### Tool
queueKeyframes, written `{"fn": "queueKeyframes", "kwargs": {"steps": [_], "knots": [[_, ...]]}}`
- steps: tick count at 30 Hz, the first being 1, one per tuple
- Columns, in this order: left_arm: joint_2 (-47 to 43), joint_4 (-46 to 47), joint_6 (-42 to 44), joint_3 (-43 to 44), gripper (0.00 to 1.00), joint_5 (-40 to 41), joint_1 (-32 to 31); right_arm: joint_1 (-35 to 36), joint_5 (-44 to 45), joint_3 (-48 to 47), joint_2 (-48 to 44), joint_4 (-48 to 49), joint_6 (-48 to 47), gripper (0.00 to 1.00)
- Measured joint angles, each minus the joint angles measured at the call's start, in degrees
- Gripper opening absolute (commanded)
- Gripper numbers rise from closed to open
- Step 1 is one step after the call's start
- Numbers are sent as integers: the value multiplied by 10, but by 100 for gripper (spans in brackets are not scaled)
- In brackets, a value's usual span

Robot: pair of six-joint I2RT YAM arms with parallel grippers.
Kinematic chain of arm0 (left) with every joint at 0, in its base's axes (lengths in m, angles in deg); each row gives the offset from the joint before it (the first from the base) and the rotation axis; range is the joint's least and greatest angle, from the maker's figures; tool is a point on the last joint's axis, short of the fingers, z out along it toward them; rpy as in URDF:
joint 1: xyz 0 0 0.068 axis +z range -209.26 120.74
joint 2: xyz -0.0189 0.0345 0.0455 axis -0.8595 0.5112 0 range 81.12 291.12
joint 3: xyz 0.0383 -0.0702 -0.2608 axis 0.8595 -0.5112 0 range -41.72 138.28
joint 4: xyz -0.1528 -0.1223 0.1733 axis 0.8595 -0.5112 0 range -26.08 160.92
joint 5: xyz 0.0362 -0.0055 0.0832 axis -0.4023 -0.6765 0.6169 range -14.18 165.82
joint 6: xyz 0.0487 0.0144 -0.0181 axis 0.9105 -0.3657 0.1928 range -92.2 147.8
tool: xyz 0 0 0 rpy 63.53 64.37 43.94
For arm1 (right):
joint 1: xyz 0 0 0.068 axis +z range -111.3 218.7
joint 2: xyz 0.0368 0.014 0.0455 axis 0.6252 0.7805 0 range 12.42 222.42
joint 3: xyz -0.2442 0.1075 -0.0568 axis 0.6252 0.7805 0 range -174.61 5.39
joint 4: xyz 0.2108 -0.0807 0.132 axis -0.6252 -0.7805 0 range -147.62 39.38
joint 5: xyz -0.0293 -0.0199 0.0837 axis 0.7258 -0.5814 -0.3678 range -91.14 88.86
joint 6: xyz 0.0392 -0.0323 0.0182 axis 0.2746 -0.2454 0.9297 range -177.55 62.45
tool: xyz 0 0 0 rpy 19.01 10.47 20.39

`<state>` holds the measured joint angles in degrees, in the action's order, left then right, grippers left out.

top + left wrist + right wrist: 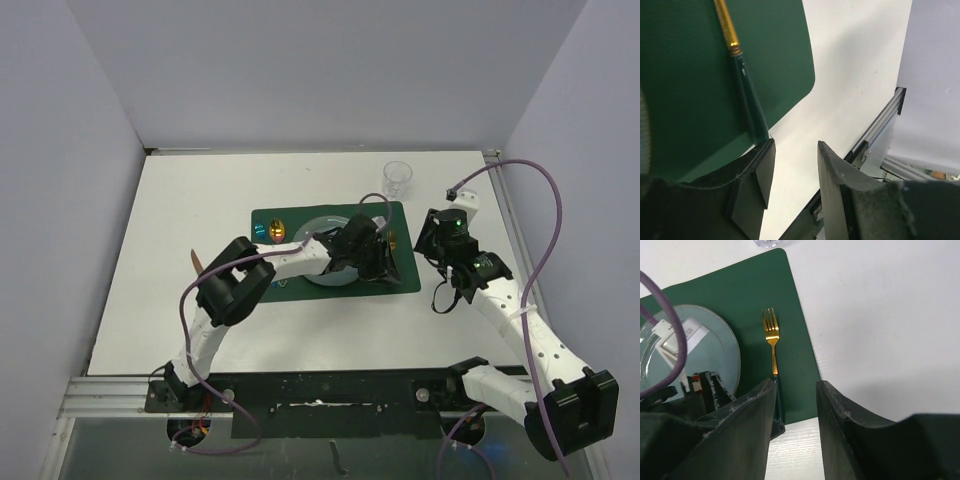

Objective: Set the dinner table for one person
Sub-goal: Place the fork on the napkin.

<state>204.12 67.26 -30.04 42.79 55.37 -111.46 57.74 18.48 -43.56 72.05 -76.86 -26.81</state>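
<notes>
Stood by the flat-lying fork (742,75) with nothing pinched.
Found its dark handle end right by the left finger of the left pincer (796,150), spread over the placemat (690,125) edge and the table (850,75); found the right pincer (796,390) spread too, empty, fork ahead-left. Judged the fork light, stiff, slick and low-lying: better pinched across the handle, 1 finger each side.

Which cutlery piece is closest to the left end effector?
The gold fork with the dark handle, right of the plate on the placemat; the other pieces lie at its left end.
</notes>
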Motion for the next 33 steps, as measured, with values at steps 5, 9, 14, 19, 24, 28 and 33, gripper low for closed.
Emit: {"fn": "queueKeyframes", "kwargs": {"steps": [5,9,14,19,24,28,33], "knots": [[38,4,1,29,37,-31,-5,0,0,0,-1,0,-1,38],[21,12,2,8,37,-15,-7,0,0,1,0,0,-1,37],[-68,-42,39,-18,37,84,-9,0,-10,19,18,11,3,36],[-206,-75,81,-18,37,196,-9,1,-34,41,78,21,11,35],[-324,-82,103,-35,38,308,-10,7,-52,44,132,40,15,33],[-377,-107,116,-61,38,383,-10,31,-55,44,173,55,20,33],[-393,-134,124,-82,38,446,-10,62,-55,30,221,63,25,31]]}}
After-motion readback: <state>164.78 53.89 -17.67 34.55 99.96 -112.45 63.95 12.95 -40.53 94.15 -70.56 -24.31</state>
